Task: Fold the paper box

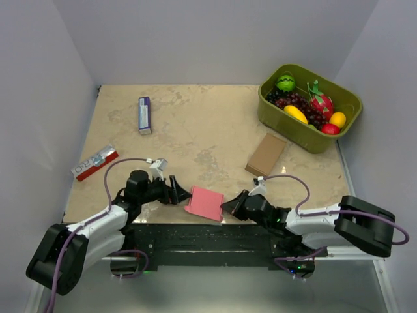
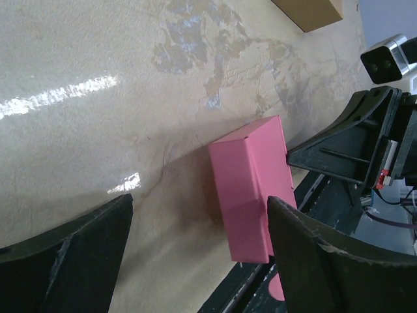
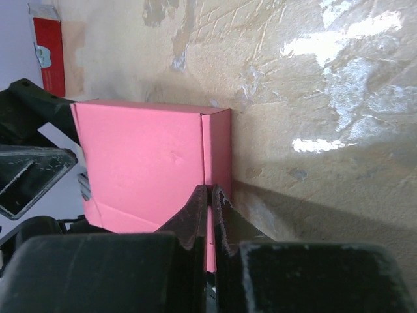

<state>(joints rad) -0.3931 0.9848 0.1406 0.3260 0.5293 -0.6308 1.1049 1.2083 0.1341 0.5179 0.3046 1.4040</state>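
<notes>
Right hand (image 3: pixel 210 191) pinching paper box (image 3: pixel 140 163), left hand (image 2: pixel 199 212) spread

legible text: none | red-and-white packet (image 1: pixel 95 162): print blurred | blue-white packet (image 1: pixel 144 115): print blurred

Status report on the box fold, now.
Left gripper open, beside the pink card box. Right gripper shut on its edge. Brown flat cardboard box sits farther back, apart.
</notes>
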